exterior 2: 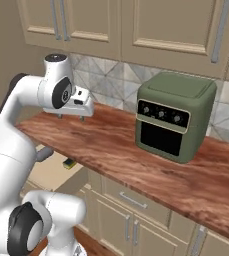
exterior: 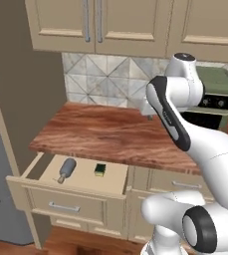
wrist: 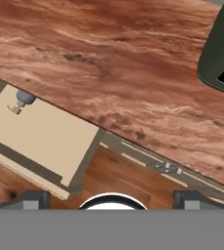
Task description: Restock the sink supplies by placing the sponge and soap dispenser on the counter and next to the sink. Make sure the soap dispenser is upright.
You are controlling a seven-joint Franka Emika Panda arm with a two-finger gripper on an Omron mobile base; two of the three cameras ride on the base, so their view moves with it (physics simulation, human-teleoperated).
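Tool (exterior 2: 71, 117) open above counter (exterior: 100, 132); left view shows sponge (exterior: 100, 170) in drawer (exterior: 83, 175)

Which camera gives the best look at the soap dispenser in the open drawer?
The left base view: the whole soap dispenser lies on its side in the drawer, beside the sponge. The hand view catches just its pump end at the counter's edge; the right base view shows a grey sliver.

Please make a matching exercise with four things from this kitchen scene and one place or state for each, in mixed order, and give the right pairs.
Things:
1. soap dispenser
2. sponge
3. green oven
4. gripper

Places or states:
A. standing on the counter
B. open, above the counter
C. lying on its side in the open drawer
D. in the drawer, right of the bottle

Pairs: 1-C, 2-D, 3-A, 4-B
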